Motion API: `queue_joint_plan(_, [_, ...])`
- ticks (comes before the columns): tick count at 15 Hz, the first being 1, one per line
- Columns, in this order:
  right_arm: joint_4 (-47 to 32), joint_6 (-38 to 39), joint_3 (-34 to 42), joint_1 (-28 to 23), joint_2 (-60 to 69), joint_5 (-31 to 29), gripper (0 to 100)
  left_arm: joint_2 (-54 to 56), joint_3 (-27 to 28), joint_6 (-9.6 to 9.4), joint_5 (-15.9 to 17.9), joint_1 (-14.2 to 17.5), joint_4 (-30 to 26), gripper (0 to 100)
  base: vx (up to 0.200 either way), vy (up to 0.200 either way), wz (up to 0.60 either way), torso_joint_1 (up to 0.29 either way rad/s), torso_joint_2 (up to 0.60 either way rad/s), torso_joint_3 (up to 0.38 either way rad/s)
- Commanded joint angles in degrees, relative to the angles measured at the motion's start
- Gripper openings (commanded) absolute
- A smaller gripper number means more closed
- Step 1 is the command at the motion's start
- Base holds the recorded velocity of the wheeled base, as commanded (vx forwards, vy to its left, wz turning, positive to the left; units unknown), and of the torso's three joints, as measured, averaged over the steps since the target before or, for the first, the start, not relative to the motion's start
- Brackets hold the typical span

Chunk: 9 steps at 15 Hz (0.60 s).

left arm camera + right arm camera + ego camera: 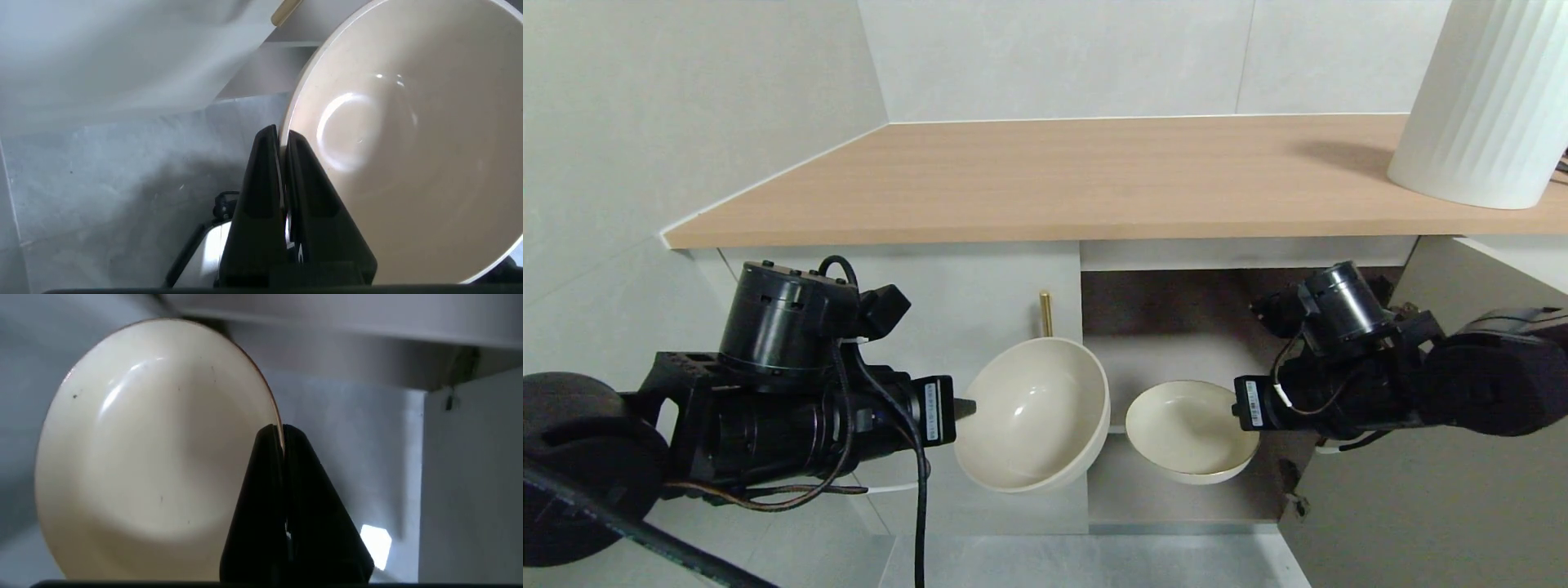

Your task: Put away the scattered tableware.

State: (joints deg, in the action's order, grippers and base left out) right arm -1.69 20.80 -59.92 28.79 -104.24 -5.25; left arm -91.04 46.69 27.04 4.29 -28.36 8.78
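Observation:
Two cream bowls hang in front of the cabinet below the wooden counter. My left gripper [968,406] is shut on the rim of the larger, deeper bowl [1033,415], which is tilted with its opening facing me. In the left wrist view the fingers [282,175] pinch that large bowl [409,139] by its rim. My right gripper [1241,404] is shut on the rim of the smaller, shallow bowl [1191,429], held before the open cabinet compartment [1176,327]. The right wrist view has the gripper [282,457] clamped on the small bowl [155,449] at its edge.
A wooden countertop [1078,175] runs above the cabinet, with a tall white ribbed vase [1486,98] at its right end. The left cabinet door [964,302] is closed and has a brass handle [1045,314]. The right door [1462,457] stands open beside my right arm.

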Motion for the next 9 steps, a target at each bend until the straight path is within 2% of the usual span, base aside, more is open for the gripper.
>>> queue_joint_plan(1, [4.5, 0.2, -0.4, 0.0, -8.7, -3.4, 0, -0.1, 0.0, 0.03, 0.0, 0.0, 0.0, 0, 0.0, 0.0, 0.0, 0.0, 0.0, 0.0])
queue_joint_plan(4, [15.0, 0.6, -0.2, -1.1, -16.7, -4.6, 0, -0.1, 0.0, 0.03, 0.0, 0.0, 0.0, 0, 0.0, 0.0, 0.0, 0.0, 0.0, 0.0])
queue_joint_plan(6, [18.0, 0.5, -1.3, -3.0, -20.7, -4.8, 0, -0.2, 0.0, 0.03, 0.0, 0.0, 0.0, 0, 0.0, 0.0, 0.0, 0.0, 0.0, 0.0])
queue_joint_plan(9, [18.3, 2.5, -6.4, -5.7, -26.9, -7.5, 0, -0.4, 0.0, 0.03, 0.0, 0.0, 0.0, 0, 0.0, 0.0, 0.0, 0.0, 0.0, 0.0])
